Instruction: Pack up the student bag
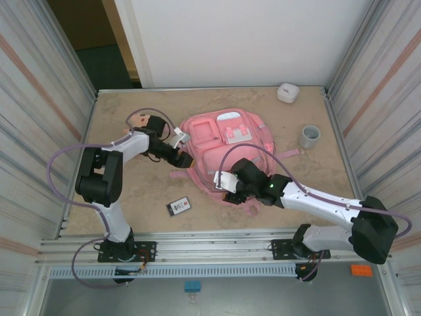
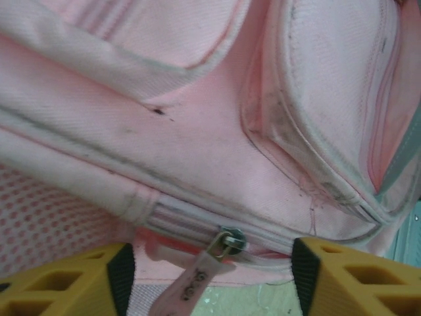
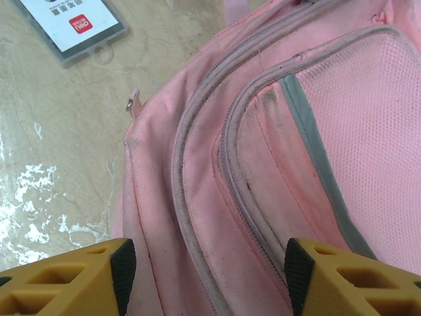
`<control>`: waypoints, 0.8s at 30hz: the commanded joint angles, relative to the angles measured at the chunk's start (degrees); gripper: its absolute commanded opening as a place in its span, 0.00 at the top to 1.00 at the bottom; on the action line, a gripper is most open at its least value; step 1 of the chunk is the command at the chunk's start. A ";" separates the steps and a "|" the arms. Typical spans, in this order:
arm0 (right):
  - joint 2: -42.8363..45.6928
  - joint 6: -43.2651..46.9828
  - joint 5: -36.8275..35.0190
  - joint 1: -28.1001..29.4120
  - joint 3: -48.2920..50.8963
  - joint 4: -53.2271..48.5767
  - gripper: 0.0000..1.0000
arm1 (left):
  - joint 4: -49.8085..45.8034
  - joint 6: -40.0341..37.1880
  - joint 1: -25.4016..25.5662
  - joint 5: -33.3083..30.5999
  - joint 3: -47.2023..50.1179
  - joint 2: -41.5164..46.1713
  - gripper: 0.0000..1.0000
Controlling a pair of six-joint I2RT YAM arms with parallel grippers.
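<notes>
Grippers of two robot arms are at a large pink student bag (image 1: 227,141), which lies flat near the middle of the table (image 1: 131,191) with its front pockets facing up. The left gripper (image 1: 185,158) sits at the bag's left side. Its wrist view shows the yellow fingers (image 2: 72,283) apart, with a metal zip pull (image 2: 228,241) and its pink tab between them. Neither pad touches the pull, so this hand is open and holds nothing. The right gripper (image 1: 222,185) hangs over the bag's near edge, its jaws likewise apart above pink fabric and a grey trim stripe (image 3: 316,151), with nothing pinched that I can see. A white ID card (image 1: 179,207) in a clear sleeve lies on the table near the bag's near-left corner. A grey cup (image 1: 310,136) and a small white case (image 1: 287,93) stand farther off to the right. As I judge it, the risk is that the zip pull is small and slack, so closing jaws could catch only the floppy tab or the fabric and slip off. If the right gripper does not pin the bag, a tug on the zip may also drag the whole bag rather than open it.
</notes>
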State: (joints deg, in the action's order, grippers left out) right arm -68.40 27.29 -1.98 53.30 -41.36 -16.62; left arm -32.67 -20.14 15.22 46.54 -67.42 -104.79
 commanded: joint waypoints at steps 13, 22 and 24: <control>4.82 -5.76 -3.38 -1.16 2.93 1.56 0.39 | -1.20 -1.06 2.11 -0.58 3.48 5.72 0.94; 3.61 -8.89 -4.69 -1.44 2.95 3.16 0.37 | 3.67 2.57 3.41 -8.74 8.21 10.84 0.68; 4.27 -9.01 -4.15 -1.60 3.04 3.37 0.37 | 4.62 2.94 3.41 -9.73 8.62 11.61 0.57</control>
State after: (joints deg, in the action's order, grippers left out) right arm -64.79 20.23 -5.85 52.36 -38.54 -14.50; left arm -30.61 -18.55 18.83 40.25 -59.64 -95.79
